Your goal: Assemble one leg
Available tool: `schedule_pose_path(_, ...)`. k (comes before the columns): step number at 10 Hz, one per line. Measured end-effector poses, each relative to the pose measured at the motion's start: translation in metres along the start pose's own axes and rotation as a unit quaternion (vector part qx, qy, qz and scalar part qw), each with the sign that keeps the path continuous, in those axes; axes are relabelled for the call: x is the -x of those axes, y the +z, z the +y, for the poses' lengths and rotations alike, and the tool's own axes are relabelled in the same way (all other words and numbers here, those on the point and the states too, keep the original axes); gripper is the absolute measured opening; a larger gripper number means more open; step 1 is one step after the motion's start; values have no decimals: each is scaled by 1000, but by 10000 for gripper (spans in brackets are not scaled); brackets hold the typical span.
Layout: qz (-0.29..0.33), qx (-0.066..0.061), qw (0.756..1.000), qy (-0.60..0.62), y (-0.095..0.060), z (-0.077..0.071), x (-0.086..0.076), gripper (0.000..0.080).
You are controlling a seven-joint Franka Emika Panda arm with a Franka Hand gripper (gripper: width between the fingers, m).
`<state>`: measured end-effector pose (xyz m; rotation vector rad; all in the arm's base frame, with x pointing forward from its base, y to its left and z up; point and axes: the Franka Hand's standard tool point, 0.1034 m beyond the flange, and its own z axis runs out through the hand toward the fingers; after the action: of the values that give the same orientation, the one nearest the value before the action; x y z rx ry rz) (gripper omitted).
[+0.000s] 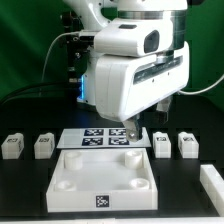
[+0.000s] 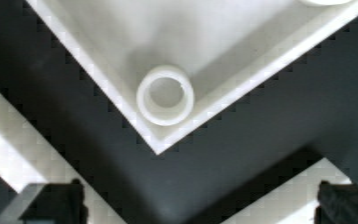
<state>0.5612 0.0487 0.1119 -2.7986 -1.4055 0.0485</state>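
Note:
Four white legs stand in a row behind the tabletop in the exterior view: two at its left (image 1: 12, 146) (image 1: 43, 145) and two at its right (image 1: 160, 143) (image 1: 187, 144). The large white square tabletop (image 1: 70, 181) lies at the front, sockets up. My gripper (image 1: 138, 130) hangs open and empty over the tabletop's near right corner, apart from every leg. In the wrist view a corner of the tabletop (image 2: 247, 60) with one round socket (image 2: 165, 93) lies under the gripper (image 2: 197, 208). Its dark fingertips (image 2: 51, 205) stand wide apart with nothing between them. No leg shows in the wrist view.
The marker board (image 1: 92, 138) lies flat just behind the tabletop, partly under my arm. Another white block (image 1: 212, 181) sits at the exterior view's right edge. The black table has a green backdrop behind it, with cables at the back left.

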Motion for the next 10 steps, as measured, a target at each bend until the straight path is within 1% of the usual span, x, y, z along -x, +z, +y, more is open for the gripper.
schedule_pose_path(6, 0, -1, 1000, -22, 1, -1, 2, 650)
schedule_pose_path(7, -3, 0, 997, -72, 1, -8, 13, 650)
schedule_pose_path(8, -4, 2, 990, -143, 3, -19, 26, 650)
schedule_pose_path(9, -3, 3, 980, -197, 9, -31, 43, 650)
schedule_pose_path(10, -5, -1, 964, -266, 15, -42, 66, 650)
